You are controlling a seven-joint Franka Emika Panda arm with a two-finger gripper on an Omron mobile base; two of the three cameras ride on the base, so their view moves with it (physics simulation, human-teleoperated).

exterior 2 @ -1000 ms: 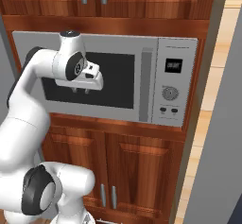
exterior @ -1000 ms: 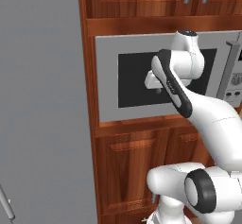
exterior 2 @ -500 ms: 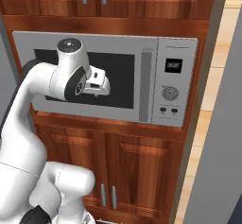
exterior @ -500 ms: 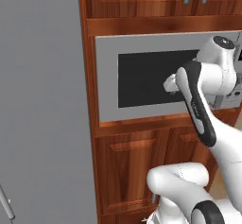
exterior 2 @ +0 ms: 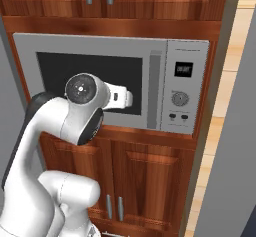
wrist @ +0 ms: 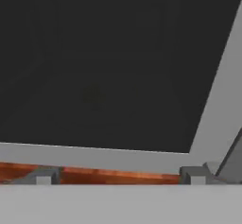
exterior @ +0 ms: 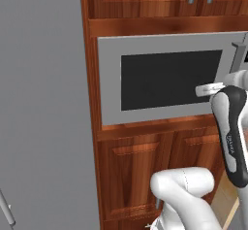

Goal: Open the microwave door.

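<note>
Lettering on the arm's dark link [exterior: 231,141] seems too blurred to read.

The hand [exterior 2: 125,98] sits before the closed microwave door [exterior 2: 95,81] (handle [exterior 2: 154,91] just beside).

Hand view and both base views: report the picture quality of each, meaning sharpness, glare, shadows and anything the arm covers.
Hand view: soft and blurry, the microwave door skewed, its black window flat with no glare, the fingertips hazy. Left base view: sharper, even light, no cast shadows; the arm covers the door's right lower corner. Right base view: the white arm hides the window's lower part; the handle and control panel stay legible.
</note>
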